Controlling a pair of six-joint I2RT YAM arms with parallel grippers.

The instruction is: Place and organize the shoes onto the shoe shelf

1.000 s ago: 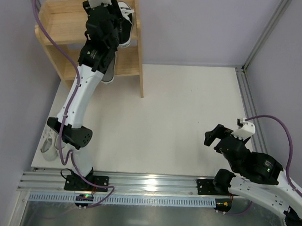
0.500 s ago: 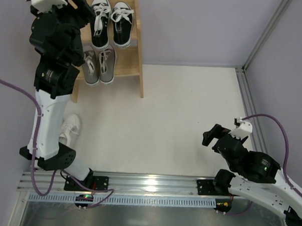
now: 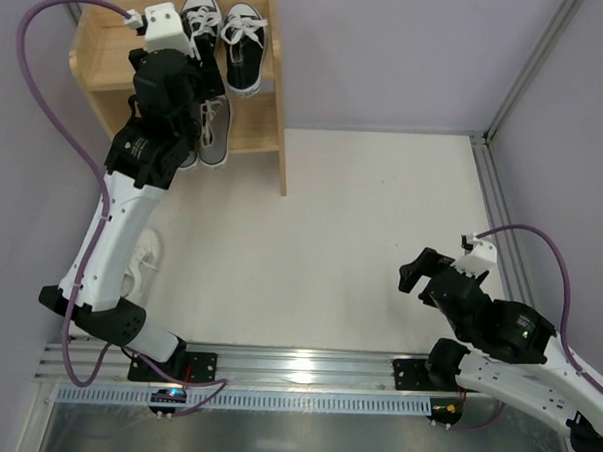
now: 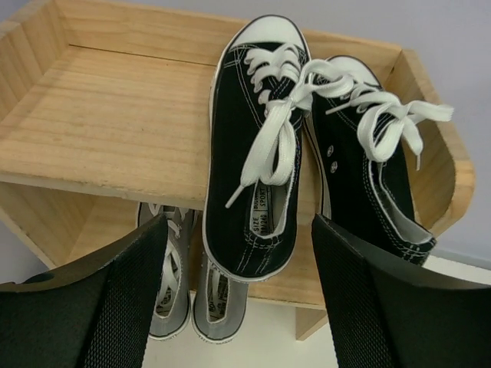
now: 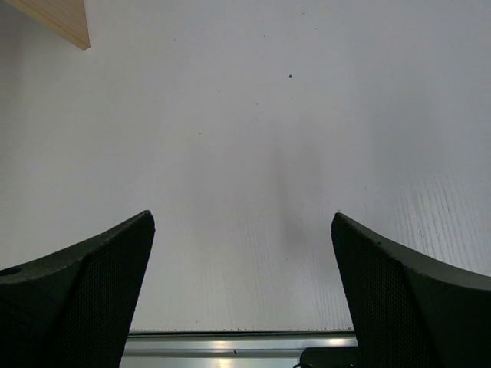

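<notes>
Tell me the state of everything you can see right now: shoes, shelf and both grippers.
black shoes: pair side by side on the top tier, right half.
grey shoes: pair on the lower tier, under the black pair.
white shoe: on the table, not shelved, partly hidden.
shelf: upright, top tier's left half bare.
left gripper: open, empty, facing the black shoes.
right gripper: open, empty.

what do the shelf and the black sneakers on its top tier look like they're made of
Shoe shelf: light wood, matte and seemingly unvarnished; grain lines show across the top tier. Black sneakers: likely canvas uppers, matte with white stitching. Toe caps: smooth white, probably rubber. Laces: flat white woven fabric.
</notes>
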